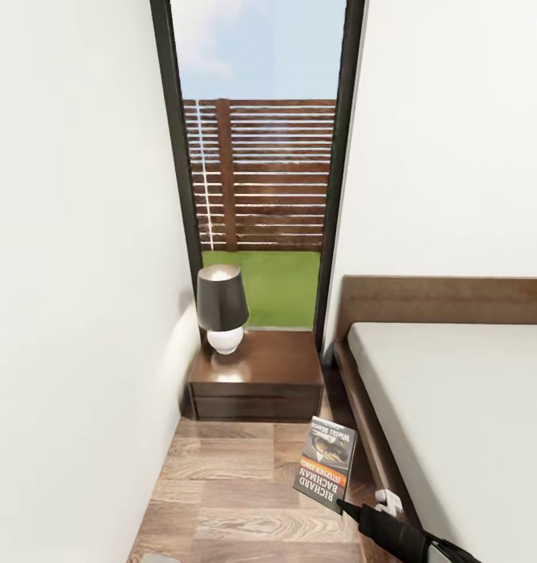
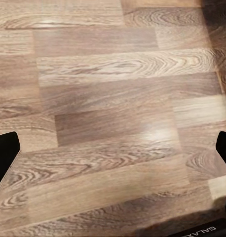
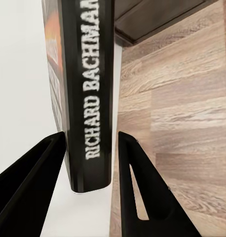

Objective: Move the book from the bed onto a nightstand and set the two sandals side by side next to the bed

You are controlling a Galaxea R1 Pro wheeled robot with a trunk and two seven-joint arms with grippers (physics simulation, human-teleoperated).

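The right gripper (image 3: 91, 163), a black two-fingered claw, is pinching the thin paperback book (image 1: 326, 463) with the dark photo cover, orange band and white "Richard Bachman" lettering. In the right wrist view the black fingers (image 3: 137, 187) are pressing against the book's two covers, with the lettered spine (image 3: 91, 94) standing between them. In the head view the book is hanging upright above the brown wood-plank floor (image 1: 221, 493), in the aisle between the white wall and the bed frame (image 1: 370, 422) of dark brown wood. The plain off-white mattress (image 1: 456, 422) is lying to the right of the book.

The left gripper (image 2: 115, 148) is facing the floor planks with its black fingertips (image 2: 4, 153) spread wide apart, holding nothing.

Beyond the book, the glossy dark reddish-brown nightstand (image 1: 272, 371) is standing beside the headboard (image 1: 448, 301), carrying a white-based lamp with a dark shade (image 1: 221, 309). Behind it, a tall dark-framed window (image 1: 260, 156) is showing grass and a slatted fence.
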